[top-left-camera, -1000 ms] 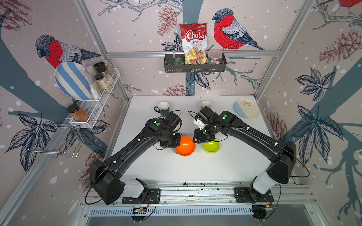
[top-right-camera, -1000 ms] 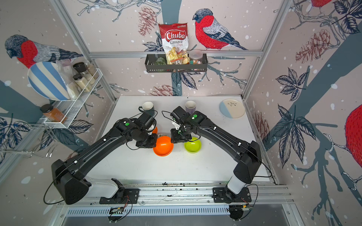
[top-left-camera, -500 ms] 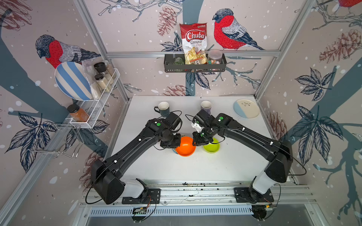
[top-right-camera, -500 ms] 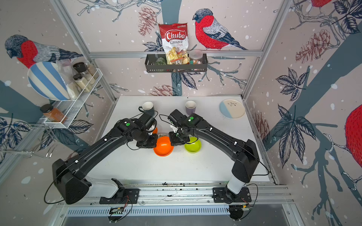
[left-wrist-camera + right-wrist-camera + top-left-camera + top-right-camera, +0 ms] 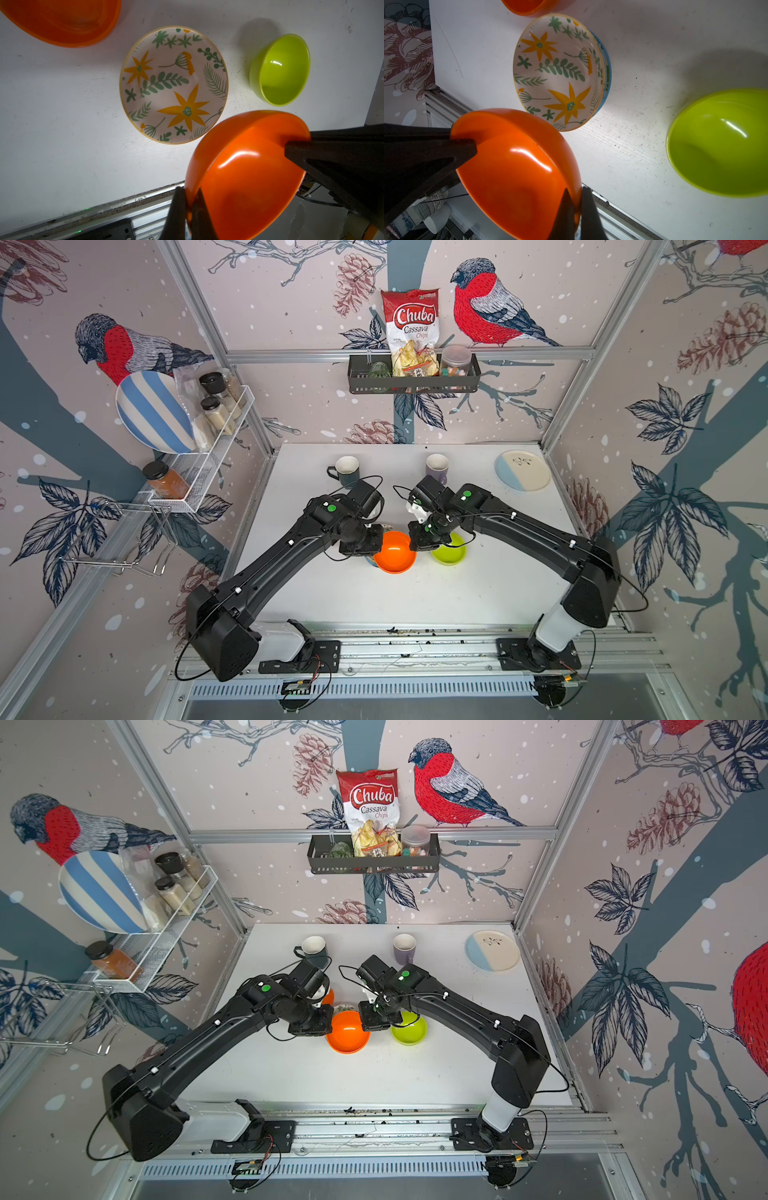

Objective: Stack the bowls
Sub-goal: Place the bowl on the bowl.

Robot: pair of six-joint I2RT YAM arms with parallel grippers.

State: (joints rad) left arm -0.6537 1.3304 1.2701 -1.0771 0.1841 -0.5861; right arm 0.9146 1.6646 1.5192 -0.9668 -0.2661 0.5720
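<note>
– Left hand [image 5: 188,190], right hand [image 5: 576,190]: how do they stand?
– Both are clamped on the rim of the orange bowl [image 5: 395,551], at 9 and 3 o'clock, holding it over the tabletop [image 5: 415,601].
– Neighbours?
– Floral bowl [image 5: 174,83] partly beneath at 10 o'clock; lime green bowl [image 5: 451,555] at 3 o'clock.

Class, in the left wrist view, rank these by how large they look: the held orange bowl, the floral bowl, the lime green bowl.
1. held orange bowl: nearest the camera, so its lead is unsure
2. floral bowl: nearly as large
3. lime green bowl: clearly smallest
</note>
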